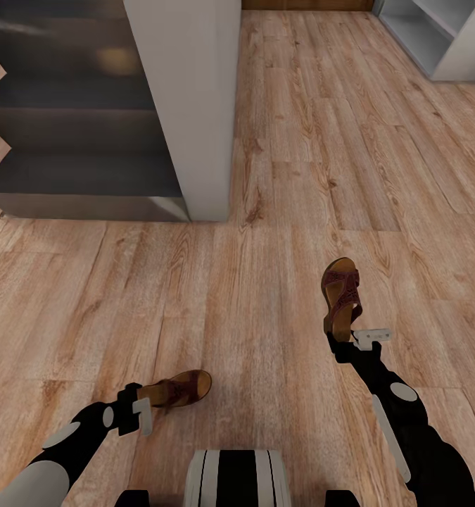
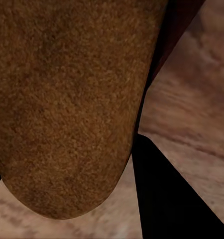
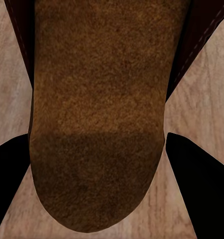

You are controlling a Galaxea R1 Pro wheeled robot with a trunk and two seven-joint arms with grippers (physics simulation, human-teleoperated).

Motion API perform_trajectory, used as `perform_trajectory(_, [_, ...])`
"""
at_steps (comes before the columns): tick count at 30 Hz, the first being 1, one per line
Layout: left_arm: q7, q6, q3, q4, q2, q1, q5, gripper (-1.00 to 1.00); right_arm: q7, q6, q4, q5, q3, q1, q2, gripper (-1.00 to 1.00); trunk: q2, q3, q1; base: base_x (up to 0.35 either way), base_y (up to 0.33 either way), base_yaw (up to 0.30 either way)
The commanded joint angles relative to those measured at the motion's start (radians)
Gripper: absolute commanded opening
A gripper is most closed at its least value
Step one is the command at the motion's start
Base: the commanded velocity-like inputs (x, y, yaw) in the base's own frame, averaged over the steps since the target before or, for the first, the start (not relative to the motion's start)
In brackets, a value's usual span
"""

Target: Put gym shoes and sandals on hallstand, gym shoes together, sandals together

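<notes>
— Footbed right up against the left wrist lens: the left sandal [image 2: 67,99] sits with a dark finger [image 2: 167,199] beside its heel. From the head camera, the left gripper [image 1: 140,412] seems clamped on that sandal's [image 1: 181,389] heel, with the toe pointing right and clear of the floor [image 1: 265,211], I'd judge.

— And the right side?

— Right gripper [image 1: 360,339] holds the other sandal [image 1: 341,296] by the heel, its long axis running straight ahead. Its wrist camera shows the footbed [image 3: 97,124] between two dark fingers [image 3: 201,184], closed on it.

— Which way to the rack?

— The rack [image 1: 434,35] is probably the grey shelving far ahead at the right, well apart from both sandals. The right arm is nearer.

— What's unclear?

— That unit is cut off at the edge, so its levels can't be counted. The dark-shelved cabinet [image 1: 188,105] on the left is nearer.
</notes>
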Motion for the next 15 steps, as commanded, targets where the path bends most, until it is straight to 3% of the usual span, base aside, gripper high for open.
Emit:
perform_trajectory(1, [0.0, -0.008, -0.002, -0.001, 0.001, 0.0, -0.016, -1.0, 0.005, 0.006, -0.001, -0.001, -0.002, 0.0, 0.0, -1.0, 0.0, -0.001, 0.0, 0.0, 0.0, 0.0])
perform_trajectory(15, [0.0, -0.009, -0.004, -0.002, 0.003, 0.001, -0.016, -1.0, 0.005, 0.006, -0.001, -0.001, -0.002, 0.0, 0.0, -1.0, 0.0, -0.001, 0.0, 0.0, 0.0, 0.0])
